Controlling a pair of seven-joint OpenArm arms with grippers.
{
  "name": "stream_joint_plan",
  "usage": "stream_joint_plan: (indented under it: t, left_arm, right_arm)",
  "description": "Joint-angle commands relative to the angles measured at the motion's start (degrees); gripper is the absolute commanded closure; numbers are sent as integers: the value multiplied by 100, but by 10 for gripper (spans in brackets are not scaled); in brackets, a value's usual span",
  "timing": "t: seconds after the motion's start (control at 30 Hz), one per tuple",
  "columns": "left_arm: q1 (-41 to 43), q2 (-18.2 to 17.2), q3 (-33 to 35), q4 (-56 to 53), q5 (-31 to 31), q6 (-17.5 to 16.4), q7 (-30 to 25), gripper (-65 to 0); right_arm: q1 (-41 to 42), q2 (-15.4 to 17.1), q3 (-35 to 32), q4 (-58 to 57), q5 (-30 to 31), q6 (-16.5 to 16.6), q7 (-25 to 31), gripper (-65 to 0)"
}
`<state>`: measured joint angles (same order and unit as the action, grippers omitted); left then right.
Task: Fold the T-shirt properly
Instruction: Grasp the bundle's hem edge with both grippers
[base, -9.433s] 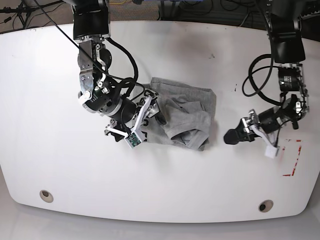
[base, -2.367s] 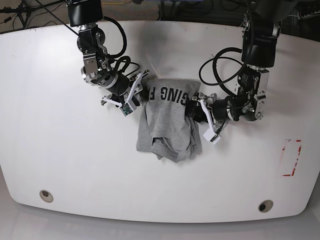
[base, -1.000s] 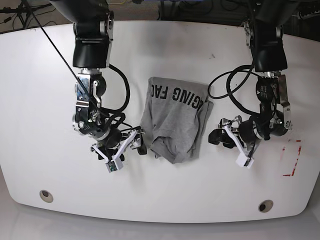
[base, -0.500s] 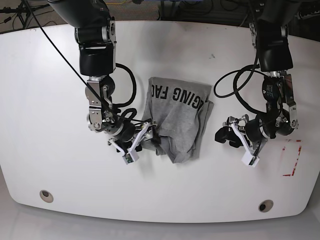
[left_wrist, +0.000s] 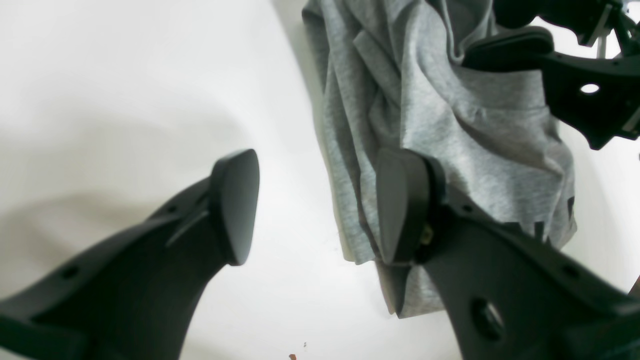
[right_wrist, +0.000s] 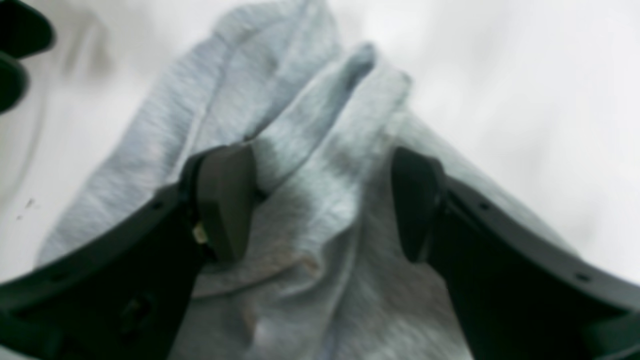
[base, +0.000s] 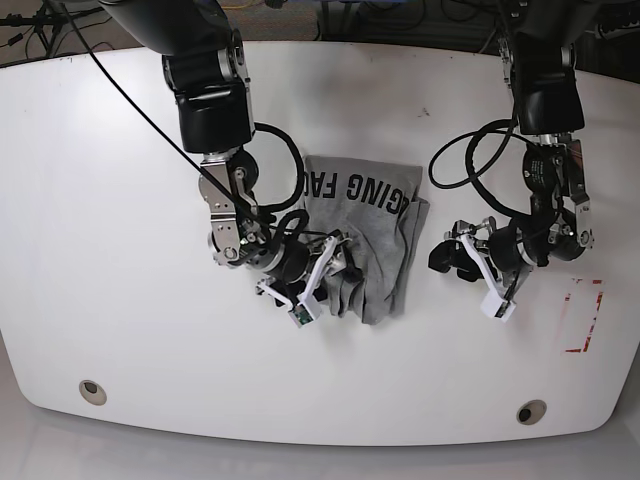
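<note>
Lying bunched near the middle of the white oval table (base: 120, 300), the heather-grey soft cotton T-shirt (base: 372, 232) showed black block capitals along its far edge, while its near part was crumpled into thick ridges. The right gripper (right_wrist: 320, 205), at the end of the black arm on the base view's left, had pushed into that crumpled near-left corner; its wrist view showed dark fingers (right_wrist: 222, 200) set apart on either side of a raised fold of grey cloth, one pad touching the fabric, the other just off it, so the fold sat between them without being clamped. The left gripper (left_wrist: 312, 207) hung over bare table just beside the shirt's opposite edge, its two black pads spread with nothing between them, well clear of any grip on the cloth.
</note>
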<state>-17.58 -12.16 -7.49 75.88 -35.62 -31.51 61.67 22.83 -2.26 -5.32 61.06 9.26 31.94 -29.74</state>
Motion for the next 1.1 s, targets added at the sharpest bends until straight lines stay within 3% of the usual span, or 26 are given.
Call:
stream_joint_plan:
  t: [0.0,0.3,0.5,0.67,0.83,1.07]
  left_arm:
    - [-75,-54,-21,83,-100,-27,-114,-347]
    - [-48,-54,-21,83,-100,-27,-114,-347]
    - [-48,-54,-21,83,-91,-27,-114,-347]
    - [-48,-45,-12,83,-91,-27,-114,-349]
    - [-57,-1,-3,83,-100,-27,-114,-350]
    - [-110,421,6,83,-100,-19,-114,-350]
  right_arm:
    - [183,-16,-8,88,90,28,147,-355]
    - [192,-24,-219,105,90,28,121,0]
    - [104,-24,-211,571,90,-16,-99,-30]
    - [-37,20,-211,1239,81,-368,-591,-32]
    - [-265,195,-202,2004,81,-465,-855,-33]
    - [-424,266,-193,2488,81,-465,-1154,-33]
